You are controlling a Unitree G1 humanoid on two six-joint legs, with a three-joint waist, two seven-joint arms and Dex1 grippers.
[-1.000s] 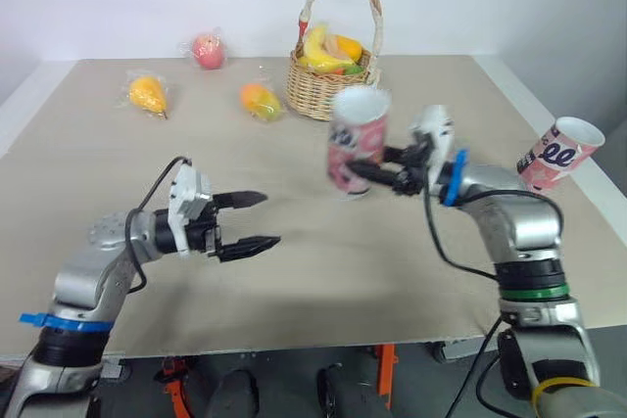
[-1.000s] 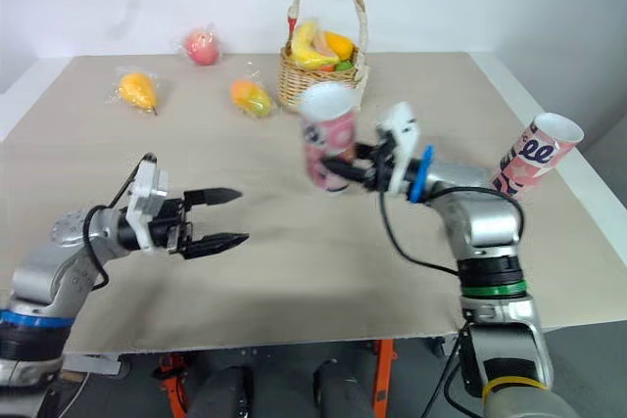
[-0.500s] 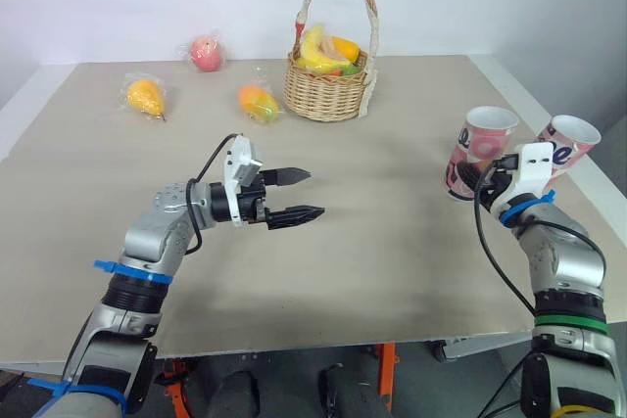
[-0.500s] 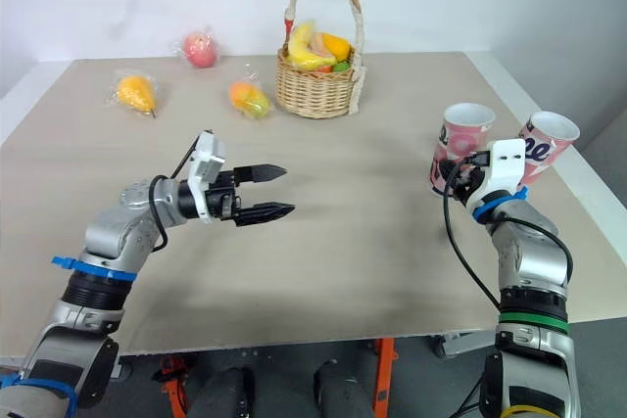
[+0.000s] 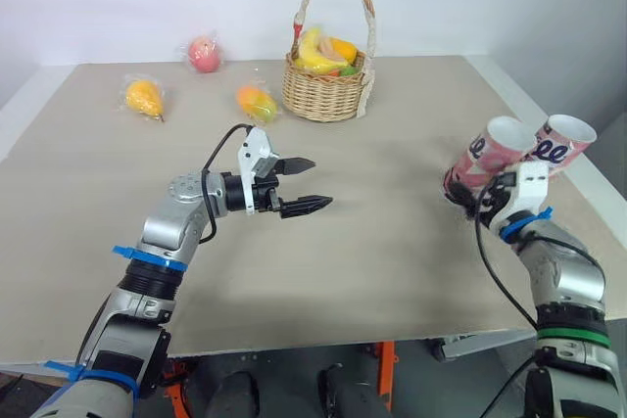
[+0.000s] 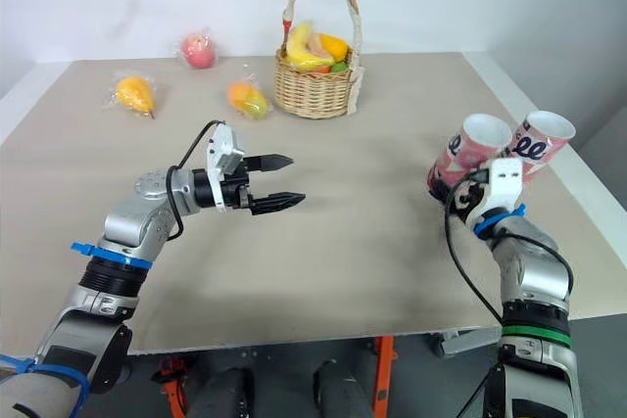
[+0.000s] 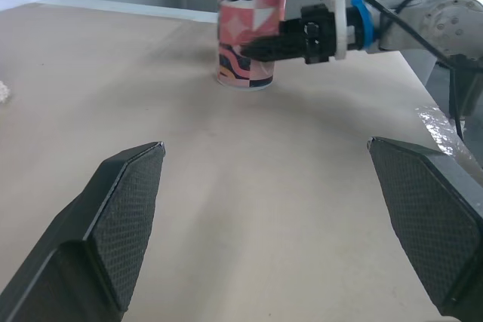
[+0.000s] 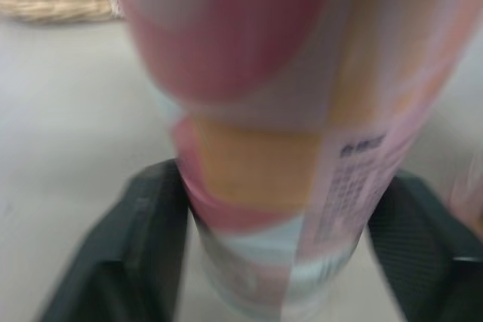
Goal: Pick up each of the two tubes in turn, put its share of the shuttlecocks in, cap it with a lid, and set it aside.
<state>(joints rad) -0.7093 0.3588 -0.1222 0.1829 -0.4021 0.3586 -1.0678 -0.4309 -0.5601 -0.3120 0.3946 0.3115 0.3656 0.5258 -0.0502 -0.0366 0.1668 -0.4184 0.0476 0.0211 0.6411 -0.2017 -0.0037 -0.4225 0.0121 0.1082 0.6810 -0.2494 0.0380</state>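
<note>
A pink patterned tube (image 5: 481, 158) leans to the right near the table's right side, its open white rim up and its base low by the table top. My right gripper (image 5: 466, 193) is opening around its lower part; in the right wrist view the tube (image 8: 287, 111) stands between both fingers (image 8: 128, 262). A second pink tube (image 5: 558, 140) leans just beyond it at the table's right edge. My left gripper (image 5: 321, 183) hovers open and holding nothing over the table's middle. In the left wrist view it points at the first tube (image 7: 251, 28).
A wicker basket (image 5: 326, 93) of fruit stands at the back centre. Wrapped fruits lie at the back left: a red one (image 5: 205, 52), a yellow one (image 5: 144, 97) and an orange one (image 5: 257, 102). The table's right edge (image 5: 598, 203) runs close to both tubes.
My right gripper carried the tube from the table's middle to the right side, where it now tilts beside the second tube. My left gripper reached further out toward the middle.
</note>
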